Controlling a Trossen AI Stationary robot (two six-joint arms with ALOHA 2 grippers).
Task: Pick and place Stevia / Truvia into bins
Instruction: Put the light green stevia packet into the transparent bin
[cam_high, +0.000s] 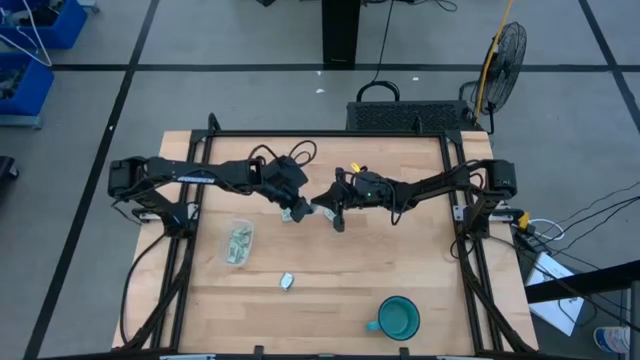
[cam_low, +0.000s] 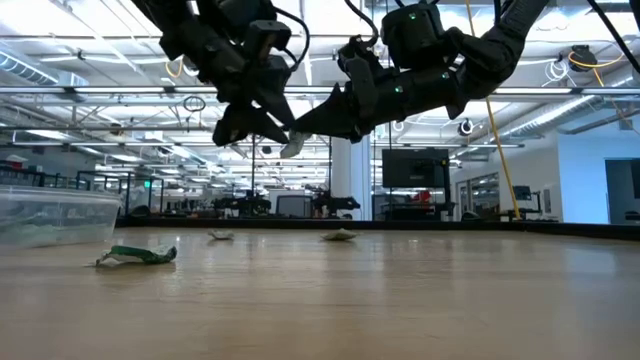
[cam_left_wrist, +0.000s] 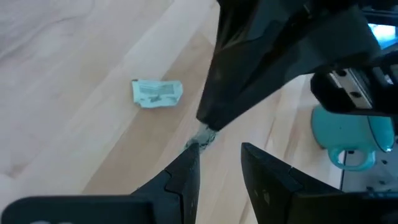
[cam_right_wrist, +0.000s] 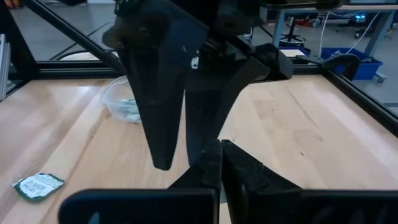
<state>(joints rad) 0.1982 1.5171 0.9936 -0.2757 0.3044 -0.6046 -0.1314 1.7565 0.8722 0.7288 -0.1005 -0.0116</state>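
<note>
Right gripper, above the table beside the bin (cam_high: 238, 241), apparently pinches a light, crumple-prone sachet (cam_low: 292, 146) at its edge; left gripper part open, empty.

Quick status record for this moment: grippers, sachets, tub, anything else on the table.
left gripper: above table centre, part open, empty
right gripper: shut on a sachet, its tip meeting the left gripper's
clear tub: left part of table, sachets inside
loose sachet: on the wood, nearer the front edge than the tub
teal mug: front right, upright
</note>
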